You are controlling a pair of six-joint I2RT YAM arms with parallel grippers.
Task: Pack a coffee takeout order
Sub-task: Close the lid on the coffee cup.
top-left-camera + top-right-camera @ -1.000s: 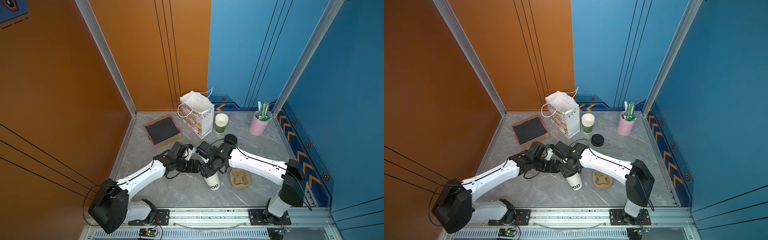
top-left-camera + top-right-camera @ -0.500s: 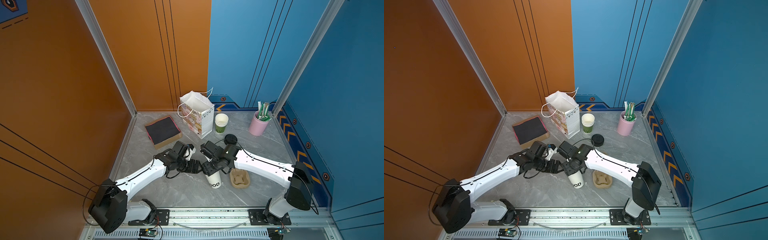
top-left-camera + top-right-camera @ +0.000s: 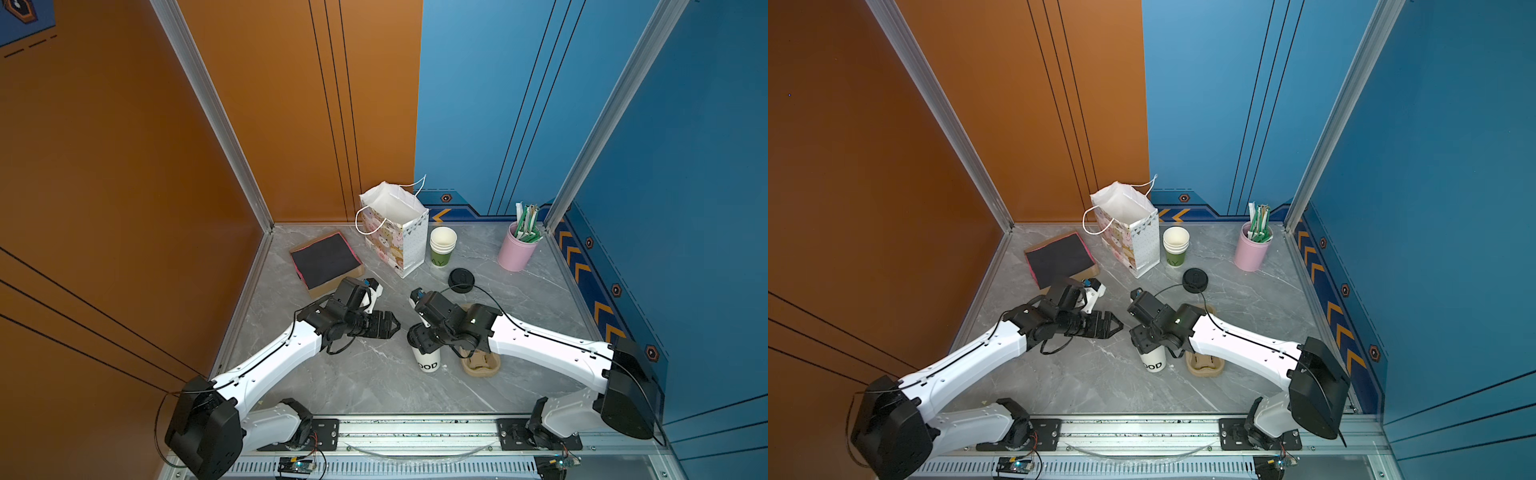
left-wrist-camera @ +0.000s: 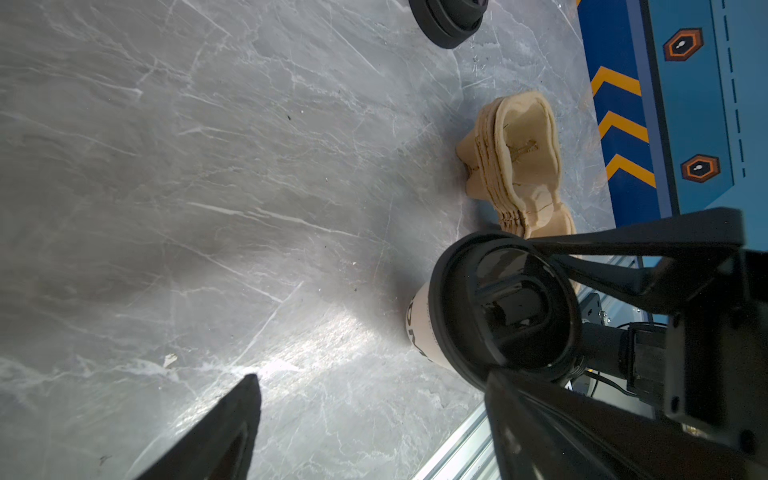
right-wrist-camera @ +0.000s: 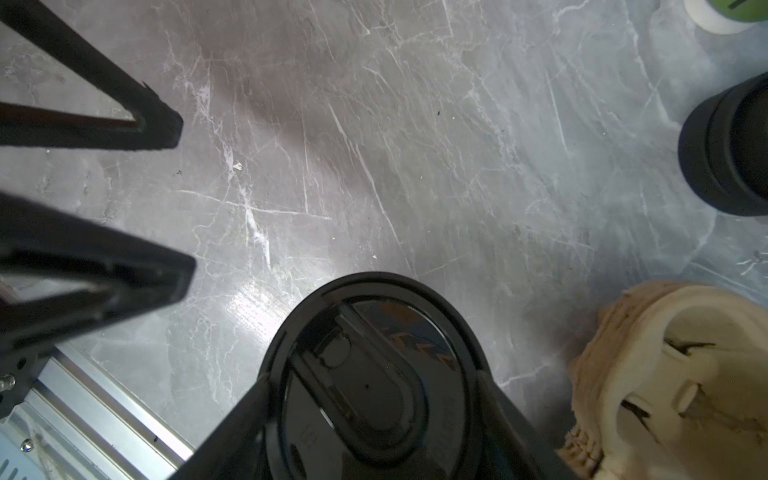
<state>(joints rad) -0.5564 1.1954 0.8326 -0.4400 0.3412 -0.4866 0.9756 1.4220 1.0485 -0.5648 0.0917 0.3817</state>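
- Nearest us, the whitish cup stands upright on the desk with its black lid on top; the right tool clamps that lid from both sides.
- Just beside it lies a stack of pulp cup carriers (partly hidden under the right arm).
- The left tool hangs near the cup, fingers spread, holding nothing.
- Farther back we see spare black lids, the black napkin in its cardboard tray, stacked cups, a paper bag, and wrapped straws in a pink holder.
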